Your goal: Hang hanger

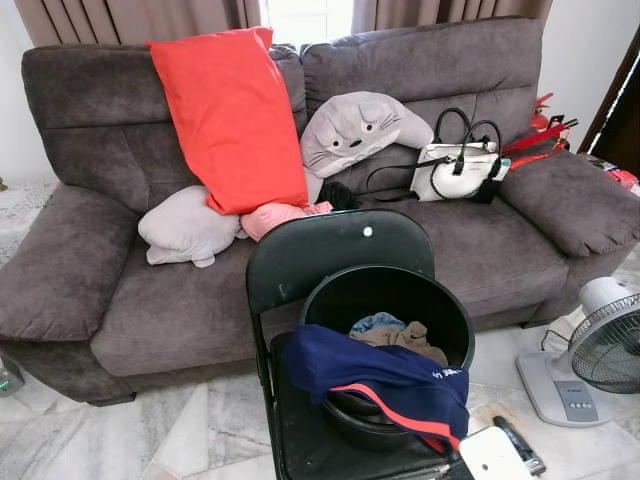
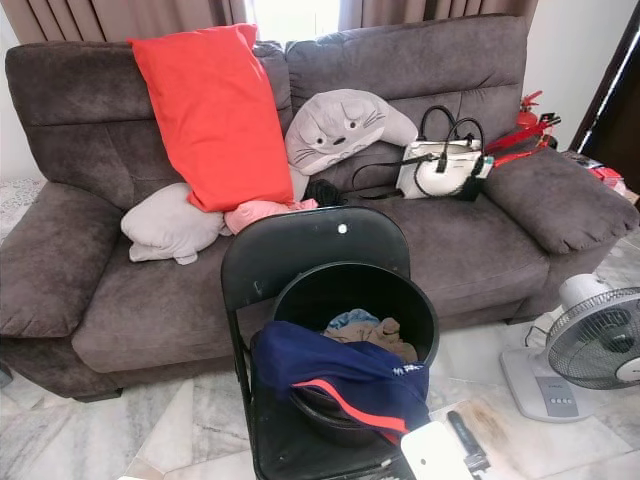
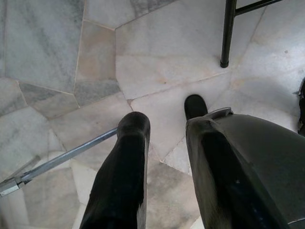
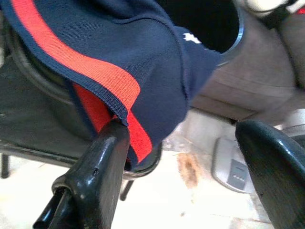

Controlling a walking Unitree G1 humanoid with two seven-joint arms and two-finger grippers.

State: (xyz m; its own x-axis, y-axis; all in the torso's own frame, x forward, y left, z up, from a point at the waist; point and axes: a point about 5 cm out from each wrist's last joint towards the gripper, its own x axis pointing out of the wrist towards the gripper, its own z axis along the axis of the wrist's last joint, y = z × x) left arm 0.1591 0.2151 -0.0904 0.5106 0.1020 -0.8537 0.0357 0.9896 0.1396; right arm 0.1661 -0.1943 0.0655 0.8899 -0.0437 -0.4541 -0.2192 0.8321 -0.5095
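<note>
While the right end effector [image 4: 183, 157] sits low beside the front of the black folding metal chair [image 1: 300, 260], its two black fingers [image 4: 97, 176] stand spread apart with nothing between them, one fingertip just under the hem of the navy blue garment with an orange-red stripe [image 1: 385, 380]. That garment drapes over the front rim of the round black plastic bucket [image 1: 440, 300], which stands on the chair seat and holds more crumpled clothes, a blue piece [image 1: 375, 322] and a tan piece [image 1: 405, 338]. No hanger can be made out in any view, so I cannot tell where it is.

The left end effector [image 3: 164, 162] hangs over the pale marble tile floor [image 3: 57, 52], fingers parted and empty; a thin silver metal rod [image 3: 62, 157] lies across the floor behind one finger, and a black chair leg [image 3: 227, 33] stands on the tiles further off.

Behind the chair is a dark grey fabric sofa [image 1: 130, 300]. On it rest a large orange-red pillow [image 1: 230, 115] leaning on the backrest, a grey cat-faced plush cushion [image 1: 355, 130], a pale grey round cushion [image 1: 185, 228], a pink cushion [image 1: 275, 215] and a white handbag with black handles [image 1: 460, 165]. A white floor fan [image 1: 600, 350] stands on the floor to the robot's right of the chair.
</note>
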